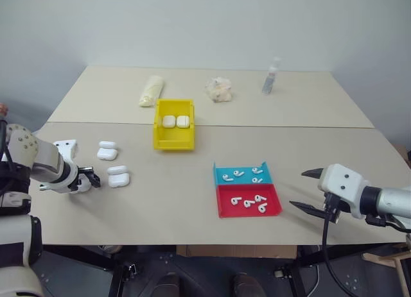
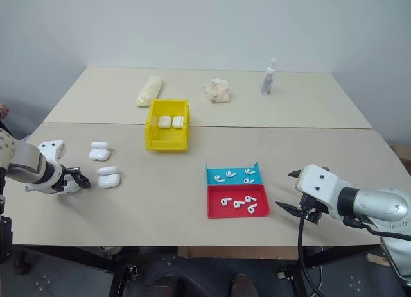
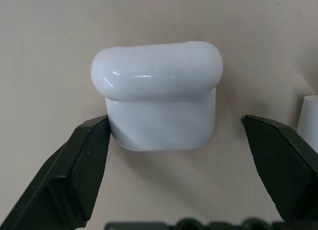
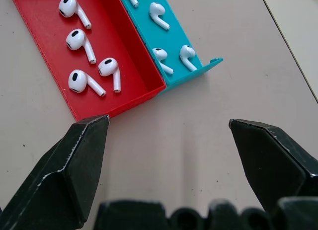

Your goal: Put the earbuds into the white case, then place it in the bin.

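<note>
Two beige tables [image 1: 192, 213] pushed together, seam running left to right; far table [image 1: 321, 104] narrower in view, near one wider. Plain pale grey-white wall [image 1: 205, 21] behind, bare and evenly lit, no hard shadows. Dark metal table legs and crossbars [image 1: 128, 265] beneath the near edge, over a grey floor [image 1: 70, 278]. Strip of brown cardboard [image 1: 237, 251] under the near edge at centre. Light wooden frame [image 1: 393, 262] at far right, low down.
</note>
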You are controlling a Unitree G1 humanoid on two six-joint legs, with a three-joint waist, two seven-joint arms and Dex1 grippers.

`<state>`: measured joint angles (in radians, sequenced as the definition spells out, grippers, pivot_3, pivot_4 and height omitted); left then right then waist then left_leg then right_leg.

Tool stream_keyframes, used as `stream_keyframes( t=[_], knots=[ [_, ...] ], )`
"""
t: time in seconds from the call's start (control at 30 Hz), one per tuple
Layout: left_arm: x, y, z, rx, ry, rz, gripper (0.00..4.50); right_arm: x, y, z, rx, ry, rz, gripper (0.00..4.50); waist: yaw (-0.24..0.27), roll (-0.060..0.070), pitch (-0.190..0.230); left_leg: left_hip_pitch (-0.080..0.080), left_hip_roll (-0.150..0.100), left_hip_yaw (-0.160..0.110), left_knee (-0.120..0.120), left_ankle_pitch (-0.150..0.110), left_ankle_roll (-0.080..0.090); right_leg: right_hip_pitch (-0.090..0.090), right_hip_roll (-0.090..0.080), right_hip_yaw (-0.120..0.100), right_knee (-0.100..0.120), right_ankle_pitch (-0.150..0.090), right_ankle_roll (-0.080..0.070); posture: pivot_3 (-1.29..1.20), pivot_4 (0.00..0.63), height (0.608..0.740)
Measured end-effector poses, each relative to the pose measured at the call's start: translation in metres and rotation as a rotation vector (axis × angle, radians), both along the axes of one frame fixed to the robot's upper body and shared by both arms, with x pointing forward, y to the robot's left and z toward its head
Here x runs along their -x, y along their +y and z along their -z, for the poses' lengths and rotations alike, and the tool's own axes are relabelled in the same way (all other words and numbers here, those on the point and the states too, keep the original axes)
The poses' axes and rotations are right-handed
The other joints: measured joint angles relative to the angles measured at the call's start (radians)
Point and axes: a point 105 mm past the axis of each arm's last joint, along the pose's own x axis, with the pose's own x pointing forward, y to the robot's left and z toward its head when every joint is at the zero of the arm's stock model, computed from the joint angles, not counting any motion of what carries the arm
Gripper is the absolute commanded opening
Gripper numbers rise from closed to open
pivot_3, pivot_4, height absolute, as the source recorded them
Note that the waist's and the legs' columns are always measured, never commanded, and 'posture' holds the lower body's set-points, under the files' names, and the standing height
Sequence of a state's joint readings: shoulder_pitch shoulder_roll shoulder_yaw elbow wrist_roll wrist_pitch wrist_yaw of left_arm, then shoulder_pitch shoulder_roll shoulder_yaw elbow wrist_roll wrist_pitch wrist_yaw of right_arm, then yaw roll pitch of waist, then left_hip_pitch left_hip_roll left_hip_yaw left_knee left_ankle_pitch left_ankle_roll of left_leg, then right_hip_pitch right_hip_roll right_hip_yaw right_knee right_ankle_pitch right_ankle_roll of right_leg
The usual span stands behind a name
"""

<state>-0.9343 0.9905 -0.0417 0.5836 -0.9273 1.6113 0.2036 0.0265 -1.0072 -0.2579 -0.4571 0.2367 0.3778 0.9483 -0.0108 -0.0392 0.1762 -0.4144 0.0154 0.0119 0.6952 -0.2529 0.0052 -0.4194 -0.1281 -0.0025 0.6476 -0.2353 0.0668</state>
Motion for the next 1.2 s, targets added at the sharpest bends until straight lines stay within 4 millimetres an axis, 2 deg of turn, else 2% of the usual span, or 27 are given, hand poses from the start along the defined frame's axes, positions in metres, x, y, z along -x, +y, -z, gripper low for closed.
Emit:
stream_keyframes(
  t=[0.3, 0.4, 0.53, 0.77, 0.83, 0.93, 1.07, 1.13, 1.2],
  knots=[
    [0.001, -0.001, 0.002, -0.010, -0.006, 0.021, 4.50, 0.000, 0.002, -0.002, 0.002, -0.011, 0.002, 4.48, 0.000, 0.000, 0.000, 0.000, 0.000, 0.000, 0.000, 0.000, 0.000, 0.000, 0.000, 0.000, 0.000, 0.000, 0.000, 0.00, 0.150, 0.740],
    [0.001, -0.001, 0.003, -0.016, -0.008, 0.029, 3.90, 0.001, 0.002, -0.001, 0.003, -0.007, 0.004, 4.50, 0.000, 0.000, -0.001, 0.000, 0.000, 0.000, 0.000, 0.000, 0.000, 0.000, 0.000, 0.000, 0.000, 0.000, 0.000, 0.00, 0.150, 0.740],
    [0.002, -0.003, 0.004, -0.016, -0.006, 0.037, 2.73, 0.001, 0.001, 0.000, 0.005, -0.004, 0.019, 4.50, -0.001, 0.000, -0.001, 0.002, 0.000, 0.000, 0.000, 0.000, 0.000, 0.000, 0.000, 0.001, 0.000, 0.000, 0.000, 0.00, 0.150, 0.740],
    [0.001, -0.004, 0.004, -0.034, -0.025, 0.043, 2.73, -0.001, -0.001, -0.001, 0.015, -0.018, 0.031, 4.50, -0.001, 0.000, -0.001, 0.004, 0.000, 0.002, -0.001, 0.000, 0.000, 0.001, 0.000, 0.003, 0.000, 0.000, 0.000, 0.00, 0.150, 0.740],
    [-0.001, -0.004, -0.001, -0.085, -0.045, 0.063, 2.73, -0.001, -0.001, -0.002, 0.015, -0.022, 0.030, 4.50, -0.001, 0.000, -0.001, 0.004, 0.000, 0.002, -0.001, 0.000, 0.000, 0.001, 0.000, 0.003, 0.000, 0.000, 0.000, 0.00, 0.150, 0.740],
    [-0.002, -0.002, -0.020, -0.166, -0.110, 0.095, 2.73, -0.002, -0.001, -0.004, 0.023, -0.028, 0.028, 4.50, -0.001, -0.001, -0.001, 0.001, 0.000, 0.002, -0.001, 0.000, 0.000, -0.001, 0.000, 0.003, 0.000, 0.000, 0.000, 0.00, 0.150, 0.740],
    [-0.001, -0.002, -0.064, -0.249, -0.292, 0.162, 2.73, -0.004, -0.005, -0.018, 0.042, -0.065, 0.034, 4.50, -0.002, -0.001, -0.001, 0.000, 0.000, 0.002, -0.001, 0.000, 0.000, -0.002, 0.000, 0.003, 0.000, 0.000, 0.000, 0.00, 0.150, 0.740],
    [-0.005, -0.017, -0.086, -0.269, -0.467, 0.273, 2.73, -0.005, -0.007, -0.027, 0.036, -0.062, 0.037, 4.50, -0.001, -0.001, -0.001, 0.000, 0.001, 0.002, -0.001, 0.000, 0.000, -0.001, 0.000, 0.003, -0.001, 0.000, 0.000, 0.00, 0.150, 0.740],
    [-0.010, -0.048, -0.108, -0.227, -0.690, 0.418, 2.73, -0.004, -0.009, -0.033, 0.059, -0.030, 0.036, 4.50, 0.003, -0.001, -0.001, 0.001, 0.001, 0.003, -0.001, 0.000, 0.000, -0.001, -0.001, 0.003, -0.004, 0.000, 0.000, 0.00, 0.150, 0.740]
  ],
)
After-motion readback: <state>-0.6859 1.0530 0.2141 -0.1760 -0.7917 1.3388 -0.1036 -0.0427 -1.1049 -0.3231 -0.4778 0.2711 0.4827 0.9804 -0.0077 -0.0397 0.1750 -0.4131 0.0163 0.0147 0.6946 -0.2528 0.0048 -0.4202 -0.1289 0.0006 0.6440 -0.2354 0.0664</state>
